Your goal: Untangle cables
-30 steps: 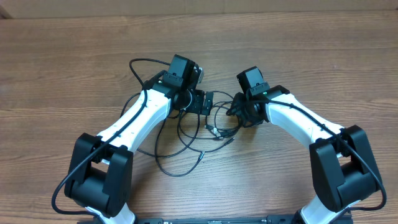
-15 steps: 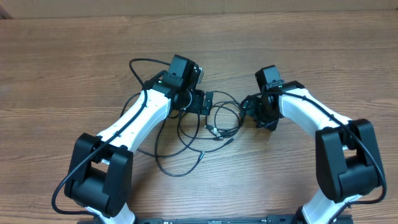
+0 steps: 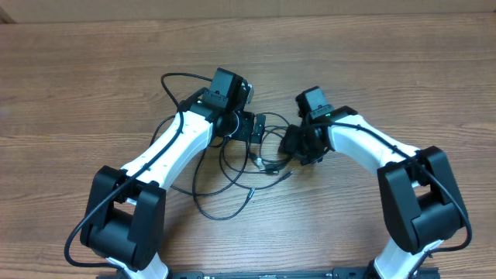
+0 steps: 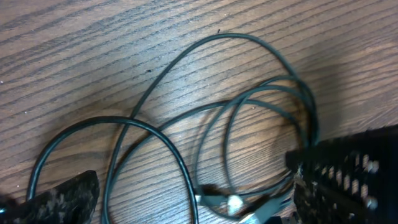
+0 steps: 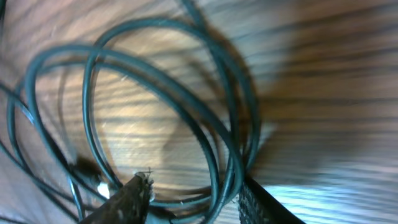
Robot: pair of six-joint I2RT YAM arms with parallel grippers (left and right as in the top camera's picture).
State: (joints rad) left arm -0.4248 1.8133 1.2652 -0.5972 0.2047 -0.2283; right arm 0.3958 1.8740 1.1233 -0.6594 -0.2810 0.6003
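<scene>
Looped cables [image 3: 267,164] lying on the table [image 3: 372,70]; left gripper [image 3: 257,127] spread wide above them; right gripper [image 5: 196,202] straddling strands opposite, view blurred, grip cannot be told

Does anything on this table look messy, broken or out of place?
Only the cables: thin black cords lying in overlapping loops that cross each other in a tangle on the wooden table. Nothing looks spilled or broken.
</scene>
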